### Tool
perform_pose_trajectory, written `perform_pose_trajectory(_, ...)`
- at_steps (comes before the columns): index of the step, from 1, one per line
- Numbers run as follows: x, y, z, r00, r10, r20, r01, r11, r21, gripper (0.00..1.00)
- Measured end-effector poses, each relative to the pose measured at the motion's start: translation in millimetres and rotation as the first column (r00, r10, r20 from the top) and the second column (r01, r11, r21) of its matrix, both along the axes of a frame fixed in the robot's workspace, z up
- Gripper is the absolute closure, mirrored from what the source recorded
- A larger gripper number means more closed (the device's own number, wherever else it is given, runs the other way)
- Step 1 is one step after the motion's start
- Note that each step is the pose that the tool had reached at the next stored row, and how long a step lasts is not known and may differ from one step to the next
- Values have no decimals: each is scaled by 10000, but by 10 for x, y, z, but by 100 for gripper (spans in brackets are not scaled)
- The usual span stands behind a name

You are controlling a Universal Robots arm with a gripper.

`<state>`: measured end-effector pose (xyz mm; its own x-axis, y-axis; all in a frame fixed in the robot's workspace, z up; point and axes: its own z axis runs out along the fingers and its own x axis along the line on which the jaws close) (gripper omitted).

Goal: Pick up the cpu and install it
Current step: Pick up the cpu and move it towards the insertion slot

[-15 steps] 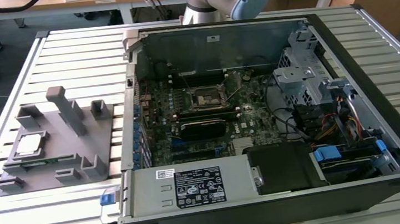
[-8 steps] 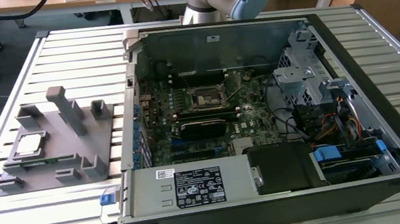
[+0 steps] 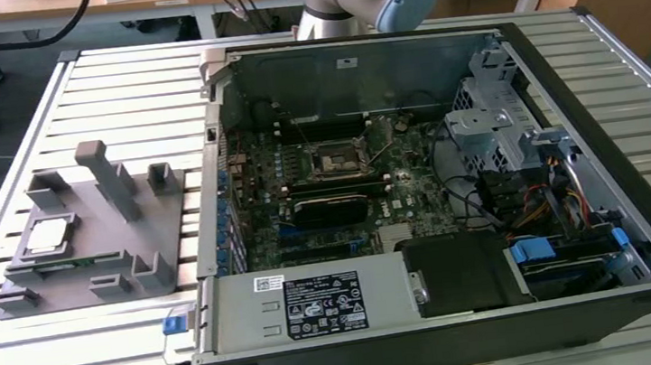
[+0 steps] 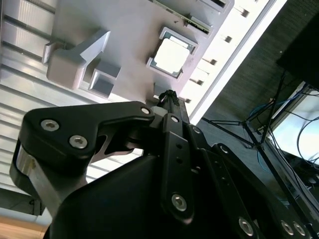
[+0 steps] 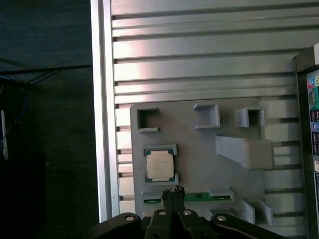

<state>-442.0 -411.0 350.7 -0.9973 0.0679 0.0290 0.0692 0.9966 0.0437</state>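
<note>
The cpu (image 3: 49,234) is a small square chip with a pale metal top. It lies in a recess of the grey plastic fixture (image 3: 108,246) on the slatted table, at the exterior view's left. Both wrist views look down on the cpu (image 5: 160,166) (image 4: 172,54) in the fixture (image 5: 199,149) (image 4: 124,35). My gripper (image 5: 173,190) (image 4: 168,95) hovers above the fixture, beside the cpu and apart from it. Its black fingertips are pressed together with nothing between them. The dark socket frame (image 3: 336,159) sits on the motherboard inside the open computer case.
A green memory stick (image 5: 195,196) (image 3: 68,262) lies in a fixture slot near the cpu. A tall grey post (image 3: 107,178) rises from the fixture. The open case (image 3: 581,74) holds drive cages and cables at the exterior view's right. The table edge (image 5: 102,124) runs close to the fixture.
</note>
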Motion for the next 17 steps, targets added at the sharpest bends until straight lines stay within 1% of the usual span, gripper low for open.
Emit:
perform_pose_trajectory(3, -1, -23, -35, 10000, 16, 18, -16, 10000, 1, 89)
perform_pose_trajectory(5, -2, -26, -57, 9998, 205, 31, -205, 9998, 3, 77)
perform_pose_trajectory(6, -2, -27, -67, 9994, 347, 32, -347, 9994, 2, 77)
perform_pose_trajectory(9, -1, -28, -109, 9975, 712, 32, -712, 9975, 0, 59)
perform_pose_trajectory(10, -1, -28, -127, 9972, 748, 32, -748, 9972, -1, 59)
perform_pose_trajectory(11, -1, -28, -145, 9972, 750, 32, -750, 9972, -1, 53)
perform_pose_trajectory(12, -1, -28, -163, 9972, 751, 32, -751, 9972, -2, 53)
perform_pose_trajectory(13, -1, -28, -181, 9972, 750, 33, -750, 9972, -2, 48)
perform_pose_trajectory(14, -1, -28, -200, 9972, 743, 35, -743, 9972, -2, 48)
perform_pose_trajectory(15, -1, -28, -218, 9973, 735, 35, -735, 9973, -2, 42)
perform_pose_trajectory(17, -1, -28, -254, 9974, 722, 35, -722, 9974, -2, 42)
